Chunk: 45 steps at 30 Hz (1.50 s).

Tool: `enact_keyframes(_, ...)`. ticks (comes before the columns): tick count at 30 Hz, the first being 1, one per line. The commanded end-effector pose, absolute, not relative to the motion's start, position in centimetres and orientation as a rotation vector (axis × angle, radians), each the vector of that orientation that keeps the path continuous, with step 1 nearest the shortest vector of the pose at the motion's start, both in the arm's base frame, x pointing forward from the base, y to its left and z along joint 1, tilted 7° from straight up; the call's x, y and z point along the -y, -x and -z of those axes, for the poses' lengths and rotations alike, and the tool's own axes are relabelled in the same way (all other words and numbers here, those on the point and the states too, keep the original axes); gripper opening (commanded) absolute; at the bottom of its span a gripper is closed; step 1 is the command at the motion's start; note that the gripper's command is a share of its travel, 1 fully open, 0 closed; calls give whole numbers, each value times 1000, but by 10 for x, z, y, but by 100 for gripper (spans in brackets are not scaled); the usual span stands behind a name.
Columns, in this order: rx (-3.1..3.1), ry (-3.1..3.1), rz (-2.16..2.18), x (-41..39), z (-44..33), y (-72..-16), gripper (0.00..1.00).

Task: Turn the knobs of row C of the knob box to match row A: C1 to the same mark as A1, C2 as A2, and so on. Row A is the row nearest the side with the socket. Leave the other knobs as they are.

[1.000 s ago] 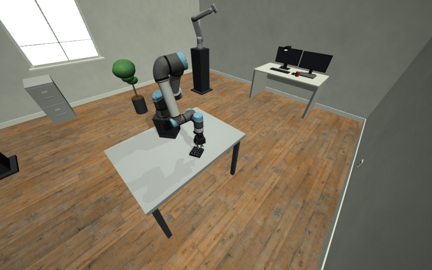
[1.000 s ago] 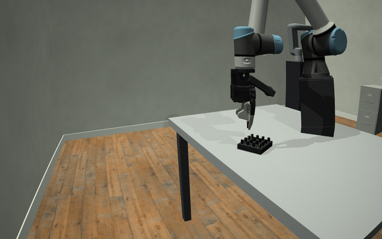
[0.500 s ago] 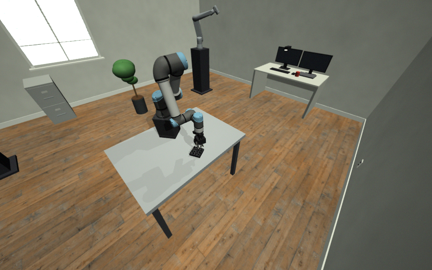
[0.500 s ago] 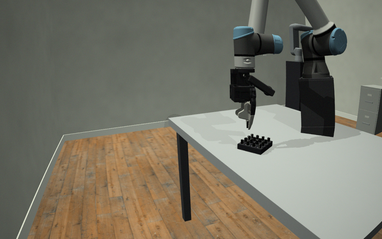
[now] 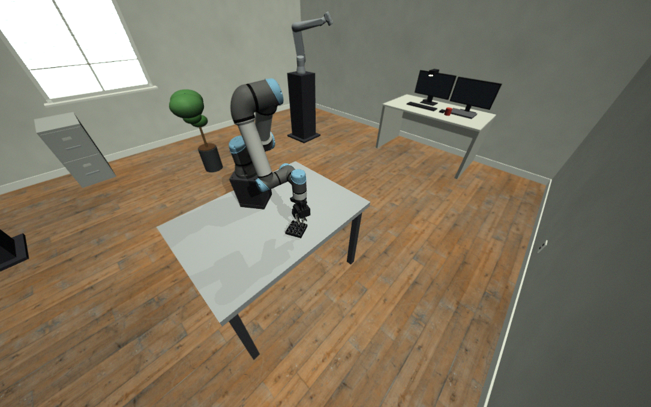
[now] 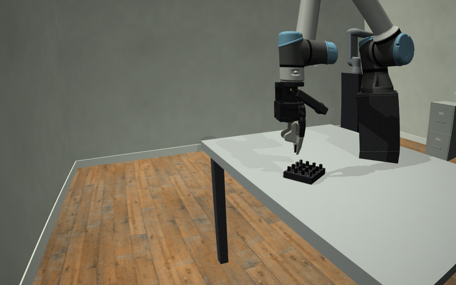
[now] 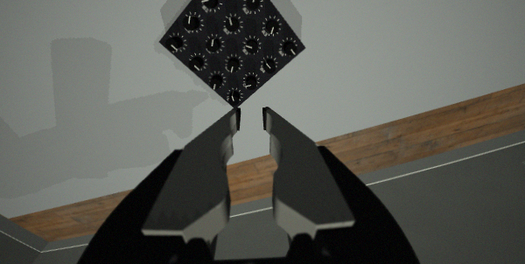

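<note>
The black knob box [image 7: 232, 34] lies flat on the grey table and shows as a diamond in the wrist view. It carries a grid of small black knobs with white pointer marks at differing angles. It also shows in the top view [image 5: 296, 230] and the exterior view [image 6: 304, 171]. My gripper [image 7: 251, 109] points straight down and hovers a short way above the box, over its near corner. It is apart from the knobs. The fingers stand almost together with a narrow gap, and nothing is between them. It also shows in the exterior view [image 6: 297, 150]. I cannot see the socket side.
The arm's dark base block [image 6: 378, 123] stands on the table behind the box. The table edge [image 6: 243, 177] runs close to the box, with wooden floor below.
</note>
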<state>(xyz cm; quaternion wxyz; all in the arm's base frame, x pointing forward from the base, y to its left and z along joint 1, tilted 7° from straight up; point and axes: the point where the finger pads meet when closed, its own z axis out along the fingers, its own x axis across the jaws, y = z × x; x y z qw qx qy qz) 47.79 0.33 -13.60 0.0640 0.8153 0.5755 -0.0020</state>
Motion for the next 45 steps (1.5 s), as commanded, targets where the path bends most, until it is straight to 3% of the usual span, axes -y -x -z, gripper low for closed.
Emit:
enact_keyframes(1,-1738,-2461,5,-3,136,-478,11)
enact_keyframes(45,-1738,-2461,4,-3,141,-479,11)
